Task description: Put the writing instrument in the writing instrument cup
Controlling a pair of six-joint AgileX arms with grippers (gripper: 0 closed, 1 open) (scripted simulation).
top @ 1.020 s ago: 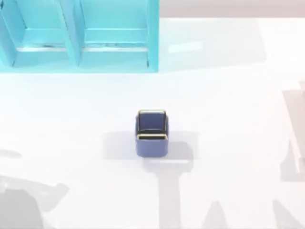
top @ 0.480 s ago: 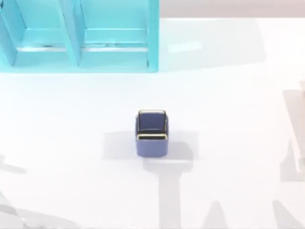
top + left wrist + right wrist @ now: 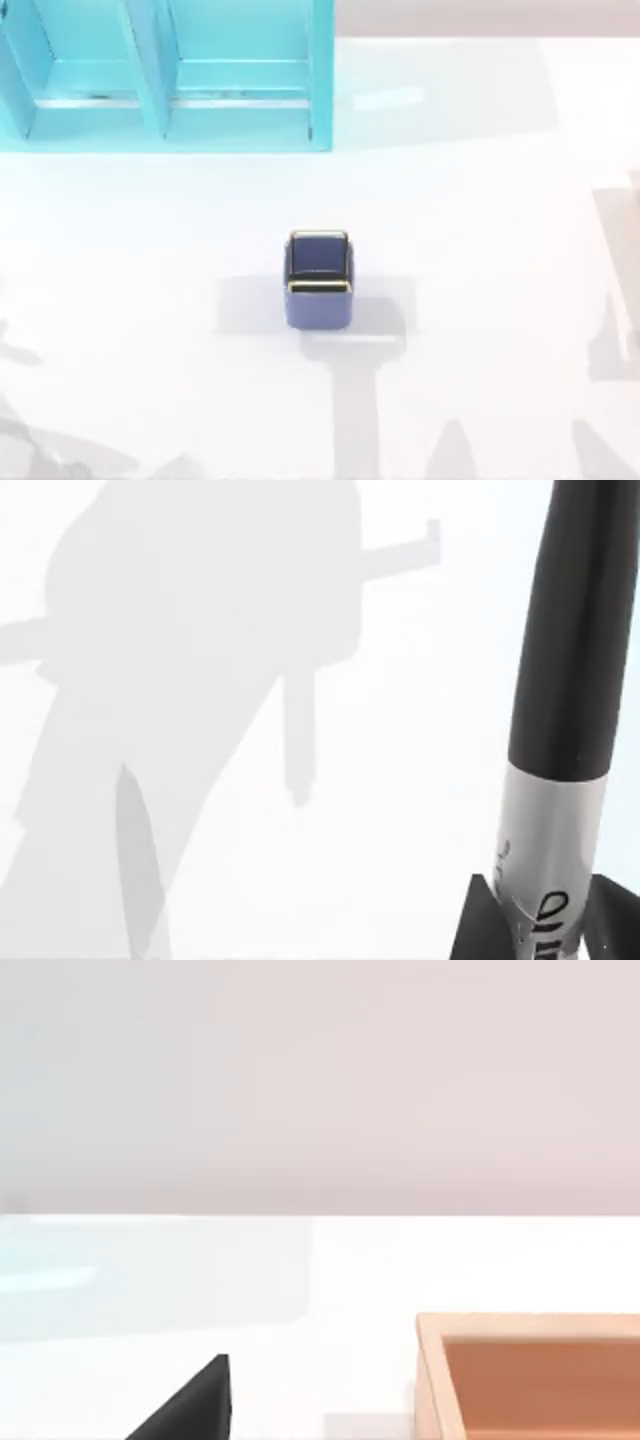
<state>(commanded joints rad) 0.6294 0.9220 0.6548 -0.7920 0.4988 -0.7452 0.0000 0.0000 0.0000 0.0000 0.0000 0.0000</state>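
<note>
**A:** What could trip you up here?

**B:** The pen (image 3: 560, 680) could slip or tilt in your left gripper (image 3: 545, 925), whose dark fingers (image 3: 478, 925) pinch only its silvery lower barrel. A tilted pen would catch the gold rim of the blue cup (image 3: 319, 278) and tip it.

**A:** Where does the pen sit?

**B:** Clamped between those closed fingers, black end pointing away, above bare table. The cup stands at the table's middle. Your right gripper (image 3: 190, 1405) idles near a wooden box (image 3: 530, 1375); I can't tell its opening.
</note>
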